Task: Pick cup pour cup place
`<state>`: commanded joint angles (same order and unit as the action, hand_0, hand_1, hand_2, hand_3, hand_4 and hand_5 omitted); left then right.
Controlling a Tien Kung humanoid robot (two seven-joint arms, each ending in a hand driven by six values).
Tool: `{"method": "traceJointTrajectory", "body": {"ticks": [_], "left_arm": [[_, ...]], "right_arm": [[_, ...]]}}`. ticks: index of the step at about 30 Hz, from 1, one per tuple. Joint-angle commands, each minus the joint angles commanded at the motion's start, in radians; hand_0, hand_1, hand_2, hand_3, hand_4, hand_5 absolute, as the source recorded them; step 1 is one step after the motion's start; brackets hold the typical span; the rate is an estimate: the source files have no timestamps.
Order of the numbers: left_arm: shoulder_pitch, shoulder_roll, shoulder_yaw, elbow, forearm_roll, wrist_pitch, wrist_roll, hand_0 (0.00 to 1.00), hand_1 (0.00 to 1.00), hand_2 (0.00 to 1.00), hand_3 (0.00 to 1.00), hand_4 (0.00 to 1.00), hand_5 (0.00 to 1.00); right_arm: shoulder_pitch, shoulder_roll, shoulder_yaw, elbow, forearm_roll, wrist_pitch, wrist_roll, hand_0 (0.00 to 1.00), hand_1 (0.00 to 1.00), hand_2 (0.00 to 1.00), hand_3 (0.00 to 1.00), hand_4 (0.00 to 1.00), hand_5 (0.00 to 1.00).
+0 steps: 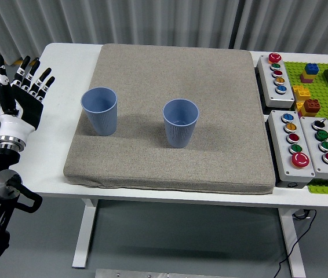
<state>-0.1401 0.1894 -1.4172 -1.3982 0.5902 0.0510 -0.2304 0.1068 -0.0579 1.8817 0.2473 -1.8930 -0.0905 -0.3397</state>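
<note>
Here, two blue cups stand upright on the grey mat [170, 156] that covers most of my white table [65, 63]. The left cup [99, 110] sits toward nine o'clock on the mat, and the right cup [181, 122] stands near the mat's middle, well apart from its twin. Nothing touches either cup, and both rest mouth up. From where I sit I cannot tell whether either one holds anything.

My left hand [24, 98] is raised at the table's nine o'clock edge, off the mat and near the left cup but clear of it. Its fingers [35, 74] are spread wide and point toward twelve o'clock, gripping nothing. The black arm runs down from the wrist to the lower left corner.

At three o'clock, just beside the mat, lie three grey button boxes [298, 145] with coloured push buttons. Beyond them, at the table's right edge, a green baseplate [320, 78] carries toy bricks [312, 105] in several colours.
</note>
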Motion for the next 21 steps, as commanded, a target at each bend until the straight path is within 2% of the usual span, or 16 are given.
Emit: {"method": "traceJointTrajectory", "body": {"ticks": [2,4,5,11,21], "left_arm": [[0.005,-0.006,0.038,-0.017,-0.005,0.074,-0.039,0.857,0.854,0.962,0.966,0.920,0.998],[0.005,-0.008,0.057,-0.024,-0.001,0.124,-0.052,0.857,0.854,0.962,0.966,0.920,0.998],[0.005,-0.009,0.061,-0.026,0.003,0.132,-0.055,0.857,0.854,0.962,0.966,0.920,0.998],[0.003,-0.008,0.058,-0.026,0.017,0.134,-0.051,0.857,0.856,0.965,0.969,0.922,0.998],[0.001,-0.008,0.071,-0.028,0.040,0.111,-0.035,0.857,0.856,0.966,0.970,0.926,0.998]], "right_arm": [[0.002,-0.001,0.001,0.000,-0.001,0.000,0.000,0.651,0.652,0.576,0.591,0.002,0.034],[0.003,-0.002,0.001,0.000,0.000,0.001,0.000,0.651,0.652,0.576,0.591,0.002,0.034],[0.003,-0.002,0.001,0.000,0.000,0.001,0.000,0.651,0.652,0.576,0.591,0.002,0.034],[0.004,-0.001,0.000,0.000,-0.001,0.000,0.000,0.651,0.652,0.575,0.591,0.002,0.036],[0.003,0.000,0.001,0.000,-0.002,0.001,0.000,0.651,0.652,0.575,0.591,0.002,0.036]]}}
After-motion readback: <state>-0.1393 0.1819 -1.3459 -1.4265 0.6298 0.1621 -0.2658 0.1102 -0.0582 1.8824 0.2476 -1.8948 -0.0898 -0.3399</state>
